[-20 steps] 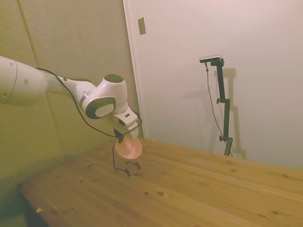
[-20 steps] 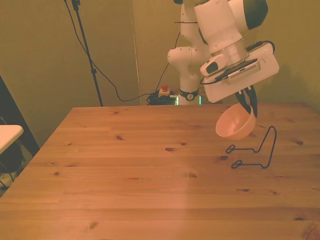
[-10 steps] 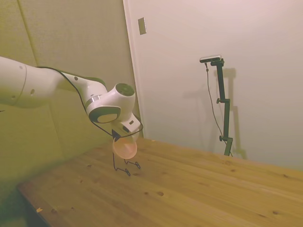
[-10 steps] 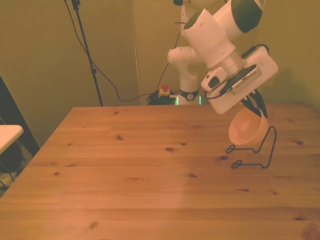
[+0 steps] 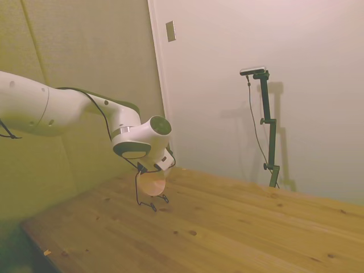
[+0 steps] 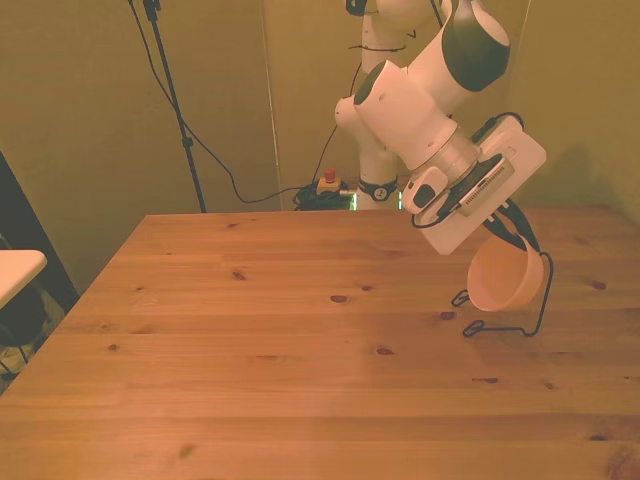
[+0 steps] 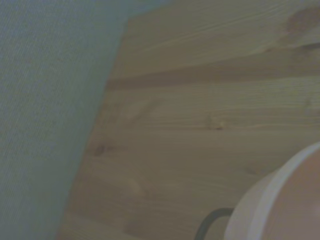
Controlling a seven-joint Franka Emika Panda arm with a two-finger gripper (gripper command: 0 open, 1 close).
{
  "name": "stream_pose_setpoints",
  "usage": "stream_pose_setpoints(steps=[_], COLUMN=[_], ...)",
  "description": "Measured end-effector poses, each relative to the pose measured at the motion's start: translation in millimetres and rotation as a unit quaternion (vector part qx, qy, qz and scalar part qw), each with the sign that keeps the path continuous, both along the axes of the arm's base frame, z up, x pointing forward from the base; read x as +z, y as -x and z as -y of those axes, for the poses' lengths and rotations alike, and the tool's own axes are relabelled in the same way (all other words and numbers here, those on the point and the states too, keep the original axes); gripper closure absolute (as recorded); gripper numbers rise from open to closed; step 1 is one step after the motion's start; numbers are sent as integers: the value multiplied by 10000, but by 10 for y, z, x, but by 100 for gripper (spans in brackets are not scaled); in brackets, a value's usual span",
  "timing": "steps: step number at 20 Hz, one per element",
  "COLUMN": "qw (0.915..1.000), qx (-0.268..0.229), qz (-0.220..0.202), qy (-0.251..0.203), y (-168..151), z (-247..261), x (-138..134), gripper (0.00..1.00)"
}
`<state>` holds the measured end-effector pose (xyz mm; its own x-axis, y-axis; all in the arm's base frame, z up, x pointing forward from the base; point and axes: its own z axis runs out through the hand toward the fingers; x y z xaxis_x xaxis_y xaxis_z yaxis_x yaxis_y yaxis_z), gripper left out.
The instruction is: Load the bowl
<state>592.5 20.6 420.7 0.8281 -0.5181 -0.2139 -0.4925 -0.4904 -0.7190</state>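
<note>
Front view: gripper (image 6: 513, 228) clamped on bowl (image 6: 503, 280)

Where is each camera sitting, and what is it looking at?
Side view: off one side of the wooden table, looking across; white arm enters from its left, carrying the small pale pink bowl.
Front view: across the table, facing the robot's base; gripper holds the bowl above the black wire rack.
Wrist view: on the wrist, close to table and bowl rim.
All share the bowl.
</note>
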Motion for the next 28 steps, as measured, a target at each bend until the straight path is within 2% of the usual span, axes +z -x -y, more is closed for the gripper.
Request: stream_pose_setpoints(steps=[18, 19, 28], qw=[9995, 9995, 9995], qx=[104, 105, 103], qz=[-32, -35, -56], qy=[-281, -282, -293], y=[-19, -20, -20], z=[-34, -34, -19], x=[-354, -361, -377], gripper=[100, 0, 0])
